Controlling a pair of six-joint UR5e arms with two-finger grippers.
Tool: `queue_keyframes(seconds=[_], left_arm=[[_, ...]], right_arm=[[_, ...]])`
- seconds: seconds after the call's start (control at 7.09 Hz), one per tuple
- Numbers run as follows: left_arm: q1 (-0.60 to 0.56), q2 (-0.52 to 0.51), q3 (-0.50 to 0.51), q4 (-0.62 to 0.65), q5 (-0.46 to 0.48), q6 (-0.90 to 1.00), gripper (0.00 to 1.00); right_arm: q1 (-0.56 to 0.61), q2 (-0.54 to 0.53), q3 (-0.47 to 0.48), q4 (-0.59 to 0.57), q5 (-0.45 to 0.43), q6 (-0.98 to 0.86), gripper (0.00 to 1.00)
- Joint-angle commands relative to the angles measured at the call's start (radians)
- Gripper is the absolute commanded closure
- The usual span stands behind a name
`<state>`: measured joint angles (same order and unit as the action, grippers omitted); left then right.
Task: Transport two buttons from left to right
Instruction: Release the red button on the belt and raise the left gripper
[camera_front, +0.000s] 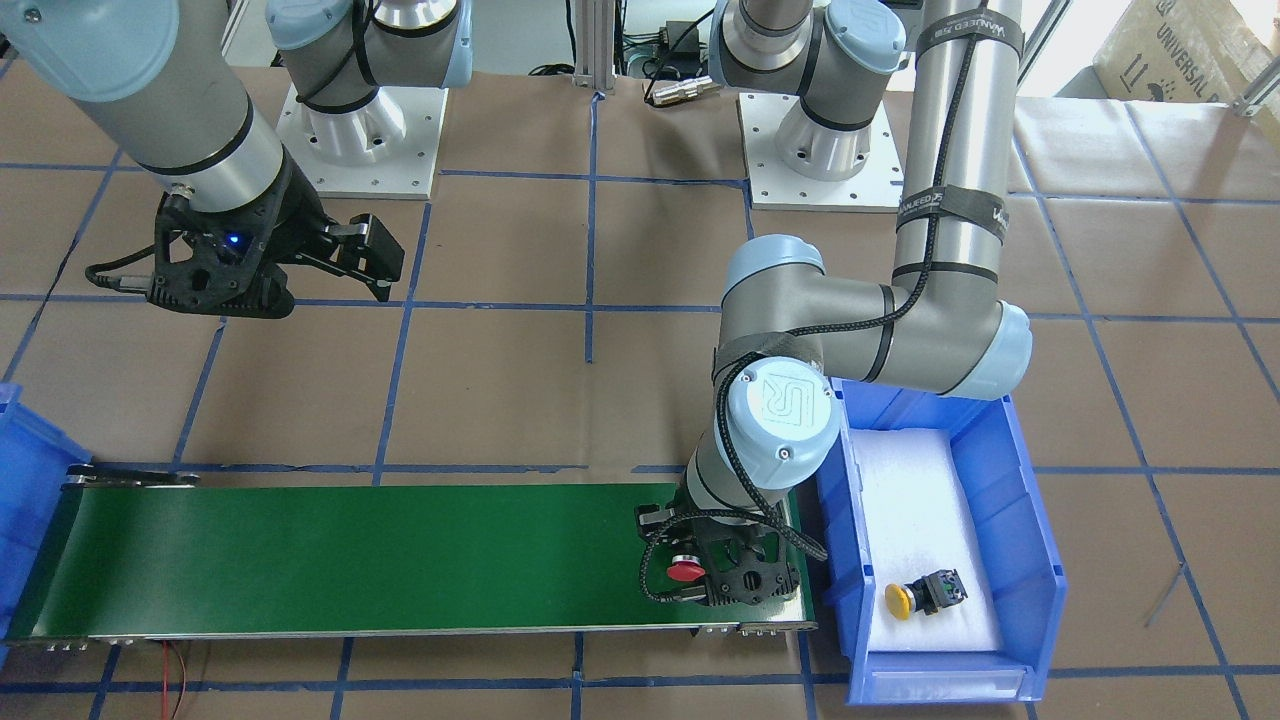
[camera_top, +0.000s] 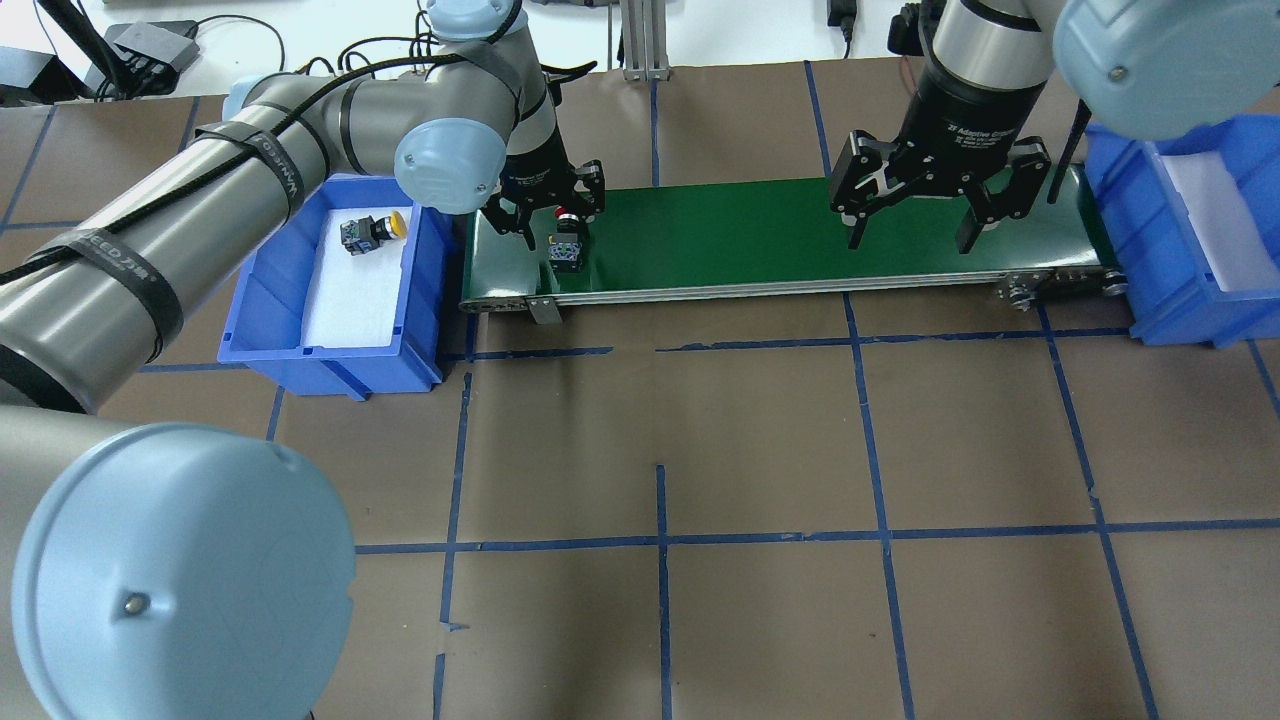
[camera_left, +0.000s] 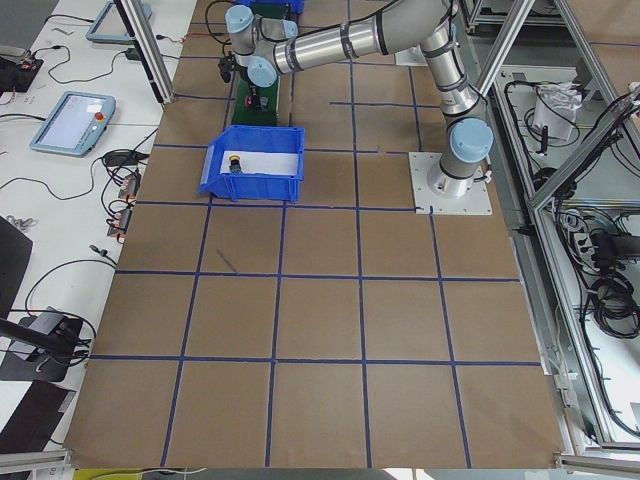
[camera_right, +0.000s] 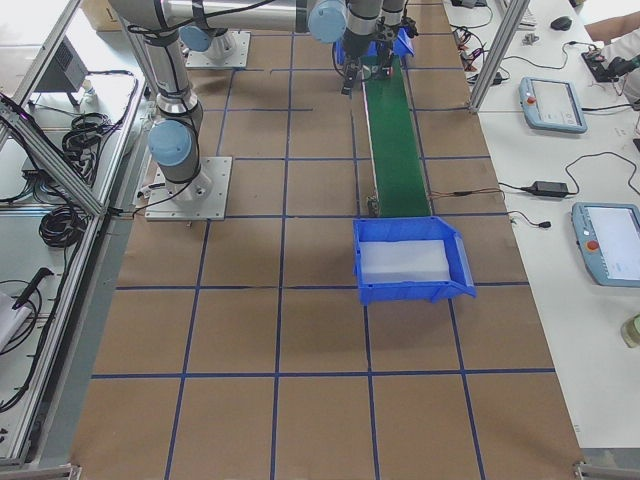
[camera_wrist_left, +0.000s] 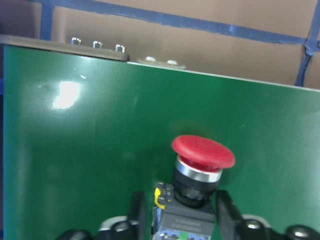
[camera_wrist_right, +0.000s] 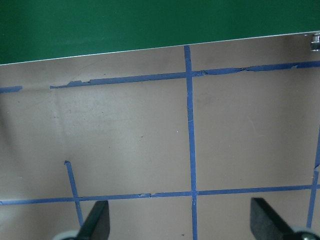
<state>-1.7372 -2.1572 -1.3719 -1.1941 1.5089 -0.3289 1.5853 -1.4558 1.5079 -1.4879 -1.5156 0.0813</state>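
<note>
**A:** Where is the red mushroom-capped push-button (camera_wrist_left: 202, 152)?

**B:** On its side at one end of the green conveyor belt (camera_top: 740, 235), the end just beside the blue plastic bin (camera_top: 330, 355) lined with white foam. The left claw (camera_wrist_left: 181, 200) is down over it, jaws apart on either side of its black body. A thin gap shows on one side.

**A:** And the yellow-capped push-button (camera_top: 372, 230)?

**B:** On its side on the foam in that bin.

**A:** The right claw (camera_top: 913, 242)?

**B:** Jaws spread wide with nothing between them. It hangs above the brown paper-covered table (camera_top: 760, 440) near the belt's other end.
</note>
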Motion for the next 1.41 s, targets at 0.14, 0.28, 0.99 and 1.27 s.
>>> queue_keyframes(seconds=[0.14,0.28,0.99,1.27], left_arm=[[0.030,0.135,-0.016,-0.106,0.005,0.151,0.00],[0.066,0.176,-0.018,-0.155,0.008,0.275,0.00],[0.267,0.212,-0.035,-0.154,0.011,0.912,0.00],[0.344,0.166,-0.042,-0.057,0.024,1.316,0.00]], right_arm=[[-0.001,0.000,0.000,0.000,0.000,-0.002,0.00],[0.001,0.000,0.000,0.000,0.000,0.000,0.00],[-0.001,0.000,0.000,0.002,0.000,-0.002,0.00],[-0.001,0.000,0.002,0.002,0.000,-0.002,0.00]])
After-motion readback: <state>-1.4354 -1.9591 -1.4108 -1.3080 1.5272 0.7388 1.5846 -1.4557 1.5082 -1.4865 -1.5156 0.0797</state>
